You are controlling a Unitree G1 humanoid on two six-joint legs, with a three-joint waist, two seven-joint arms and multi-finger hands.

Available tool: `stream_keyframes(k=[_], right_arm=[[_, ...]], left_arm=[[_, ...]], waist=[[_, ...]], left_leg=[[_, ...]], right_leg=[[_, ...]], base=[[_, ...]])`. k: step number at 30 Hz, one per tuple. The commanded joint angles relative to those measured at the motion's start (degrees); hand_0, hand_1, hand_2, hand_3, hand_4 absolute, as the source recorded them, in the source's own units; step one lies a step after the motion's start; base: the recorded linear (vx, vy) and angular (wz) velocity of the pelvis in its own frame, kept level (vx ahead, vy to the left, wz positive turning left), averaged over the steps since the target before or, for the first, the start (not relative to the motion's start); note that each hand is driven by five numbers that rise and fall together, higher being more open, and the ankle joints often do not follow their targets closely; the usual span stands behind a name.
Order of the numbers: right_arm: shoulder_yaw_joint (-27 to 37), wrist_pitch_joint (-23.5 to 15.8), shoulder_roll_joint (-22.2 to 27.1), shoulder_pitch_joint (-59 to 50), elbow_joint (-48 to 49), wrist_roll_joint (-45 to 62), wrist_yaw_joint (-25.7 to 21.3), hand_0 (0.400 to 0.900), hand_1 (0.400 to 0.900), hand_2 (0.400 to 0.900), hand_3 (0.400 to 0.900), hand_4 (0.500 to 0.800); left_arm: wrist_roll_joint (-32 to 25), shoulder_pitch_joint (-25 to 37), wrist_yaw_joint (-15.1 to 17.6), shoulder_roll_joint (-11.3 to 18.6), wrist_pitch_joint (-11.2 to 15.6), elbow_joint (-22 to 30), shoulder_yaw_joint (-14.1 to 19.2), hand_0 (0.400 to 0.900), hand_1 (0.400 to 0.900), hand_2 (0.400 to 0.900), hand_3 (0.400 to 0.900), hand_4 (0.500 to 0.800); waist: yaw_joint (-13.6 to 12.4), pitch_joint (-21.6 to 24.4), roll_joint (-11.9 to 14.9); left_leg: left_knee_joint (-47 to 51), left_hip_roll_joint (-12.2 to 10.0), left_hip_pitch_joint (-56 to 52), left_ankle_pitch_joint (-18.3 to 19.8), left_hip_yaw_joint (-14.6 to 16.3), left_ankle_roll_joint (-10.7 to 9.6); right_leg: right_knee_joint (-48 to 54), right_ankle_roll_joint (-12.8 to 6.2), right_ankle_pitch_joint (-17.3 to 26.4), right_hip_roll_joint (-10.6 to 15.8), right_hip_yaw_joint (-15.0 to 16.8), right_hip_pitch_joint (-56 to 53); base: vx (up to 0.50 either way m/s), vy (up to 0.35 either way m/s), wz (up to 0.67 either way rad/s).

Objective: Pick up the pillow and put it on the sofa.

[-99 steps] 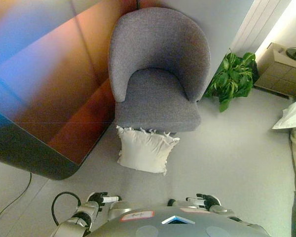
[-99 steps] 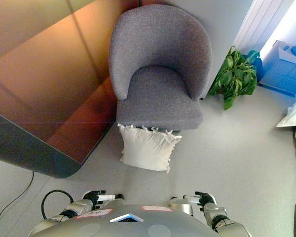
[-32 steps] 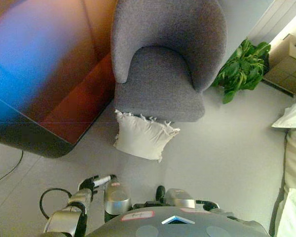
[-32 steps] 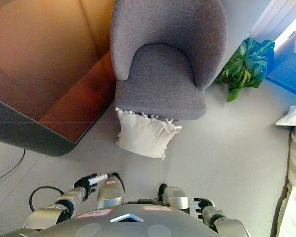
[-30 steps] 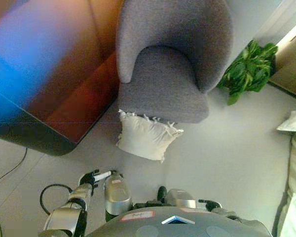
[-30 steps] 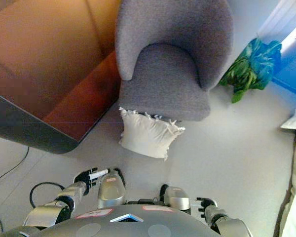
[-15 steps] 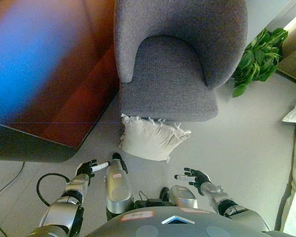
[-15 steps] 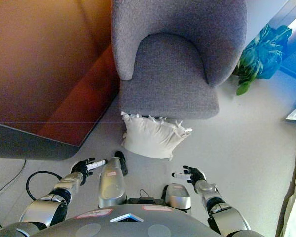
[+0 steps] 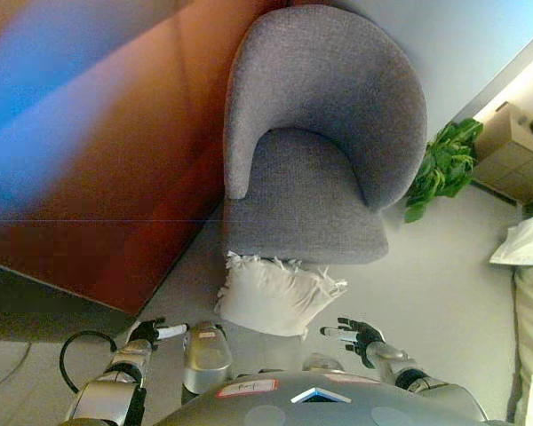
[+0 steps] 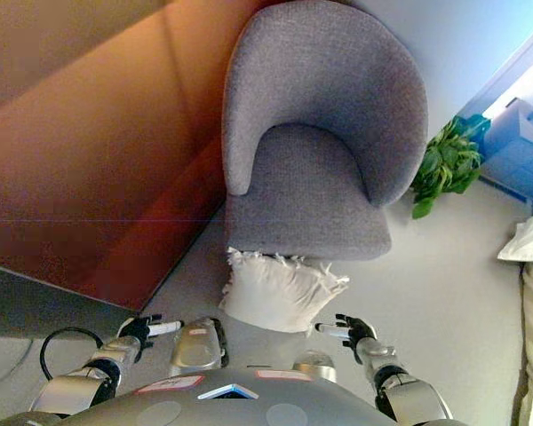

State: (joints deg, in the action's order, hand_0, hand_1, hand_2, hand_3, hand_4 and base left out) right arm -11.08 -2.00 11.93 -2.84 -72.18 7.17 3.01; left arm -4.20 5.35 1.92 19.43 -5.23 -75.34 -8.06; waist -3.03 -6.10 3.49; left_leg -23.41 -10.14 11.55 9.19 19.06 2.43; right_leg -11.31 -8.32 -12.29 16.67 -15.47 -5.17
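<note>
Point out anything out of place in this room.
The white pillow lies on the floor, leaning against the front of the grey sofa, instead of on its seat. Nothing else stands out.

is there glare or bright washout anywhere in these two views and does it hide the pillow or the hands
In the left eye view, strong light washes out the upper right corner past the plant. In the right eye view, the same corner is overexposed. Neither patch reaches the pillow, which leans against the front of the grey chair, evenly lit, nor the left hand or right hand, both clear with fingers spread.
</note>
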Motion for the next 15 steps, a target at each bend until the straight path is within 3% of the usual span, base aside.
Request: stream_keyframes(k=[1,4,5,6,7,9,11,15], right_arm=[[0.8,-1.8,5.0,-2.7,2.4,0.3,-1.3,0.900,0.900,0.900,0.900,0.800],[-1.1,-1.2,5.2,-5.3,3.6,-3.9,-3.1,0.900,0.900,0.900,0.900,0.800],[-1.9,-0.7,5.3,-6.3,3.9,-4.3,-3.7,0.900,0.900,0.900,0.900,0.800],[-2.4,-0.6,5.1,-7.0,4.4,-5.5,-4.5,0.900,0.900,0.900,0.900,0.800],[-2.3,0.4,4.7,-6.3,5.3,-7.2,-5.0,0.900,0.900,0.900,0.900,0.800],[-4.8,2.5,4.9,-5.5,6.4,-8.1,-7.9,0.900,0.900,0.900,0.900,0.800],[-4.4,2.4,5.3,-5.8,5.1,-11.0,-9.5,0.900,0.900,0.900,0.900,0.800],[-5.9,2.5,7.6,-7.7,4.8,-15.9,-12.5,0.900,0.900,0.900,0.900,0.800]], left_arm=[[-2.1,0.2,-0.1,1.6,-0.6,1.4,-2.7,0.900,0.900,0.900,0.900,0.800],[-5.7,0.3,0.9,1.7,-0.9,2.1,-3.0,0.900,0.900,0.900,0.900,0.800],[-6.4,0.1,1.0,1.9,-0.5,2.0,-2.8,0.900,0.900,0.900,0.900,0.800],[-6.7,-0.2,1.5,2.0,0.3,1.6,-2.4,0.900,0.900,0.900,0.900,0.800],[-6.6,-1.0,2.7,2.2,0.0,2.3,-2.0,0.900,0.900,0.900,0.900,0.800],[-9.8,-2.2,3.9,1.7,0.4,3.3,-1.5,0.900,0.900,0.900,0.900,0.800],[-7.5,-2.1,3.3,0.6,1.9,2.2,-1.2,0.900,0.900,0.900,0.900,0.800],[-4.7,-1.4,2.4,0.3,2.0,1.7,-2.7,0.900,0.900,0.900,0.900,0.800]], waist=[[1.8,-2.3,-1.2],[2.1,-3.6,-1.4],[2.0,-4.2,-1.1],[2.1,-5.0,-0.9],[1.6,-4.6,-0.8],[1.2,-4.2,-0.2],[0.1,-4.2,-0.2],[-1.5,-4.3,-0.8]], left_leg=[[5.0,-3.1,-4.0,-4.6,-3.3,-7.4],[3.5,-5.7,-4.2,-3.2,-3.7,-7.2],[1.2,-6.9,-3.0,-2.2,-4.6,-7.4],[-1.8,-8.9,-1.6,-0.9,-6.5,-7.7],[-1.9,-10.6,-0.6,-1.5,-6.7,-7.1],[0.3,-10.4,-1.7,-3.5,-8.2,-7.3],[4.3,-9.9,-3.2,-6.3,-9.8,-9.4],[8.1,-9.3,-2.9,-9.5,-12.8,-10.9]], right_leg=[[7.0,-1.77,19.7,3.7,2.2,5.7],[4.5,-1.78,21.2,5.0,4.1,11.6],[3.0,-1.87,20.0,4.7,4.3,13.1],[-0.3,-1.59,18.3,4.1,7.0,14.5],[-3.8,-1.95,14.2,4.1,6.1,11.9],[-3.9,-1.98,13.5,2.8,5.9,12.5],[-1.1,-2.39,13.4,2.8,2.6,9.3],[-0.8,-2.98,12.3,2.4,0.5,8.5]], base=[[0.09,-0.283,0.36],[0.04,-0.339,0.34],[0.07,-0.453,0.54],[0.09,-0.467,0.66],[0.13,-0.433,0.62],[0.12,-0.264,0.46],[0.17,-0.189,0.46],[0.10,-0.152,0.54]])
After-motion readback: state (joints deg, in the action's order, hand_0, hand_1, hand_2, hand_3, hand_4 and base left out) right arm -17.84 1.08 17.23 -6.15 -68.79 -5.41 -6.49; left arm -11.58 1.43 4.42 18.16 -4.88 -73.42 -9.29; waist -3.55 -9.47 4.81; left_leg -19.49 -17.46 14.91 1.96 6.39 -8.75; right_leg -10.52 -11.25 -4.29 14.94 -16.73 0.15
